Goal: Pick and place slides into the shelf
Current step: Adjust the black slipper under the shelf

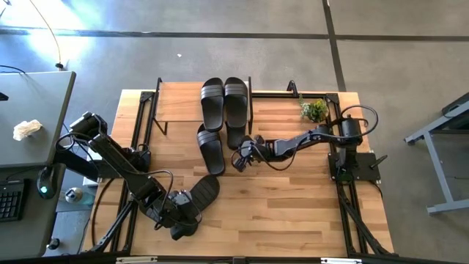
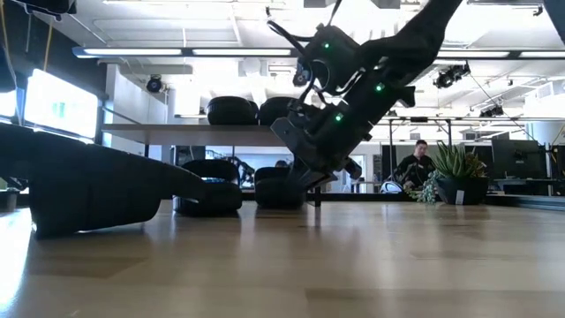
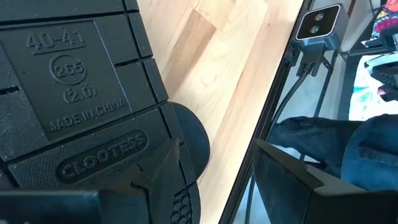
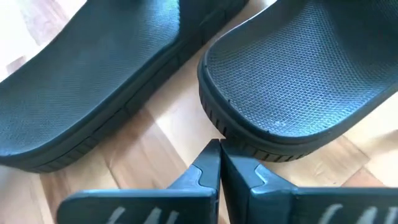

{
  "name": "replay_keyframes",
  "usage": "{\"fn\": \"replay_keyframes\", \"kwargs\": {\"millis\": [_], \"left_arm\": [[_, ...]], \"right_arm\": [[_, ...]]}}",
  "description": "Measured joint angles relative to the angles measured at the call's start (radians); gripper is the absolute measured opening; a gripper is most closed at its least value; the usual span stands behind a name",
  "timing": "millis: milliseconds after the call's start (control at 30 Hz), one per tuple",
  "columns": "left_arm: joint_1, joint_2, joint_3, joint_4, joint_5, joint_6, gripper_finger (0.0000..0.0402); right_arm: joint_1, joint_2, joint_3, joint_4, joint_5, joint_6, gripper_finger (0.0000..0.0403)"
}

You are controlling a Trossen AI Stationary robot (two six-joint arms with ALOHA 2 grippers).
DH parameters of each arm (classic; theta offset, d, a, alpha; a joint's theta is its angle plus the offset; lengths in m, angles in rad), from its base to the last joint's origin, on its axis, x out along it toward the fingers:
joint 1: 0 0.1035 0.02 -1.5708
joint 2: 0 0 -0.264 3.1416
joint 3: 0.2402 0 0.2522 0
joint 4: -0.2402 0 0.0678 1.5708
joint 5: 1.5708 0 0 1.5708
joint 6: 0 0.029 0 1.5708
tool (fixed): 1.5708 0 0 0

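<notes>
Now left gripper (image 1: 183,220) reaches for slide (image 1: 199,192) near table edge (image 1: 242,253); right gripper (image 1: 240,156) clenched.

A grey concrete floor (image 1: 220,18) crossed by dark seams surrounds the wooden table (image 1: 293,213). A grey desk (image 1: 29,110) holds a keyboard (image 1: 11,202) and crumpled paper (image 1: 28,129). Ceiling strip lights (image 2: 177,53) glow above; a seated person (image 2: 415,168) and potted plant (image 2: 455,172) sit beyond.

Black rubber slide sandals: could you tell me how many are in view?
5 black rubber slide sandals: two atop the light wood shelf board, two on the wooden table before it, one at the left tool. Another may be hidden.
</notes>
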Motion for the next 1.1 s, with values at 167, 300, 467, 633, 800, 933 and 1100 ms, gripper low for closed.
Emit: {"fn": "replay_keyframes", "kwargs": {"millis": [167, 300, 467, 633, 800, 933, 1100], "left_arm": [[0.0, 0.0, 0.0, 0.0, -0.028, 0.0, 0.0188], [0.0, 0.0, 0.0, 0.0, -0.033, 0.0, 0.0188], [0.0, 0.0, 0.0, -0.001, -0.052, 0.0, 0.0188], [0.001, 0.0, 0.0, -0.023, -0.162, 0.0, 0.0188], [0.058, -0.014, 0.004, -0.062, -0.254, 0.0, 0.0187], [0.155, -0.018, 0.045, -0.215, -0.269, 0.04, 0.0166], [0.281, -0.018, 0.084, -0.362, -0.265, 0.122, 0.0126]], "right_arm": [[-0.017, 0.0, 0.0, -0.002, -0.026, 0.0, 0.0], [-0.017, 0.0, 0.0, -0.001, -0.027, -0.001, 0.0], [0.005, -0.015, 0.0, -0.002, -0.026, -0.011, 0.0], [0.059, -0.059, 0.0, -0.018, -0.031, -0.051, 0.0], [0.114, -0.105, 0.0, 0.003, -0.152, -0.147, 0.0], [0.141, -0.116, 0.0, 0.071, -0.274, -0.197, 0.0], [0.164, -0.097, 0.0, 0.136, -0.333, -0.208, 0.0]]}}
